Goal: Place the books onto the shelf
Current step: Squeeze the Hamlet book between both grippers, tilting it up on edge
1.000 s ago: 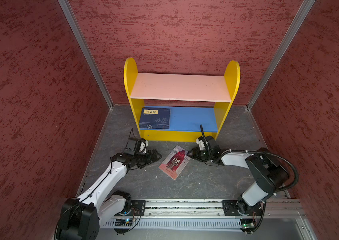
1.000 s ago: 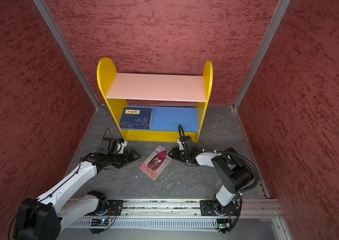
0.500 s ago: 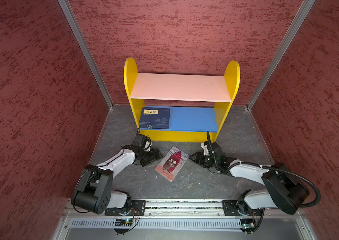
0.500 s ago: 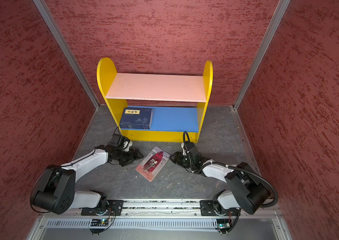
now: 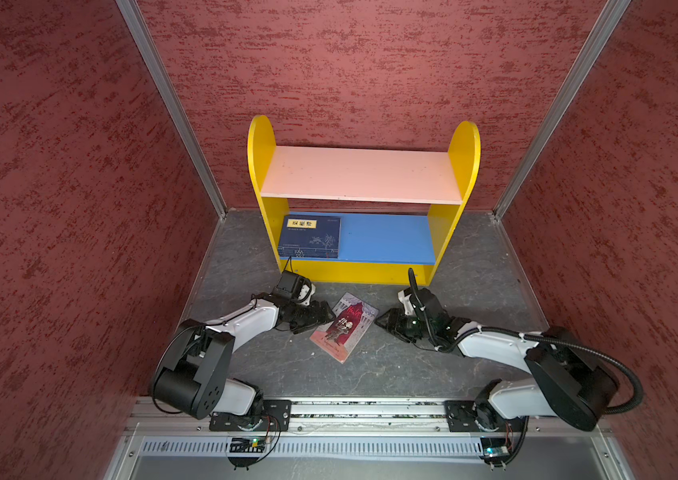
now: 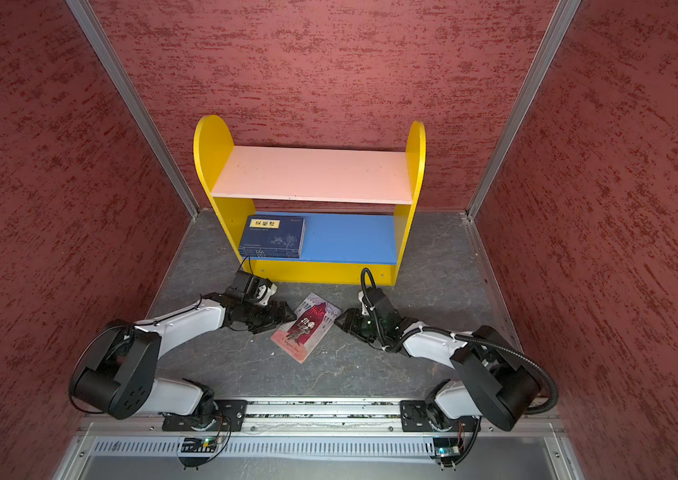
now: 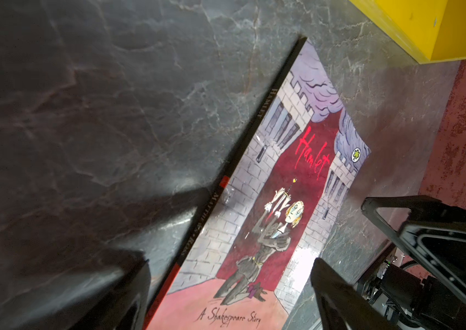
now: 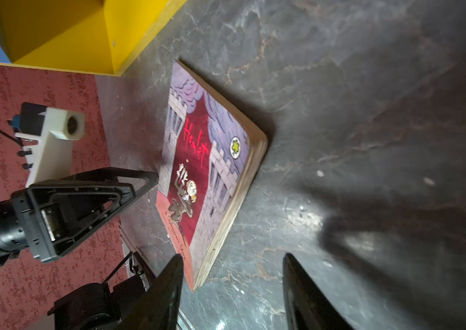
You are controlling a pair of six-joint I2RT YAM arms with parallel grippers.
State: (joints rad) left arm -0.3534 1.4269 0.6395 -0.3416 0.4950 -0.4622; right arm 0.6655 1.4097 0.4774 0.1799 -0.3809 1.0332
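The left arm has come lower over the last second, and the two sets of fingers now flank the one book left on the table. On the left, the left fingers (image 5: 321, 316) have slid rightward up to the spine edge of the thin pink-and-dark-red illustrated paperback (image 5: 343, 328). They stand spread very wide, one black finger either side of the book's near end in the left wrist view, gripping nothing. Whether a tip touches the spine I cannot tell.

The paperback has barely shifted. It lies flat and askew on the grey marbled table (image 5: 474, 286), just near of the small two-tier wooden bookshelf with yellow round-topped side panels (image 5: 465, 158). At the left end of the shelf's blue lower board (image 5: 387, 239), a stack of navy blue paperbacks with a yellow title label (image 5: 310, 243) lies flat.

On the right, the right fingers (image 5: 390, 323) are a little above the table just beside the book's page edge. They are parted more narrowly than the left pair, with a sliver of table between them and the cover, and they hold nothing.

This looks like the pickup of the last book. Probably one side braces while the other works under an edge, since so thin a cover offers little to pinch.
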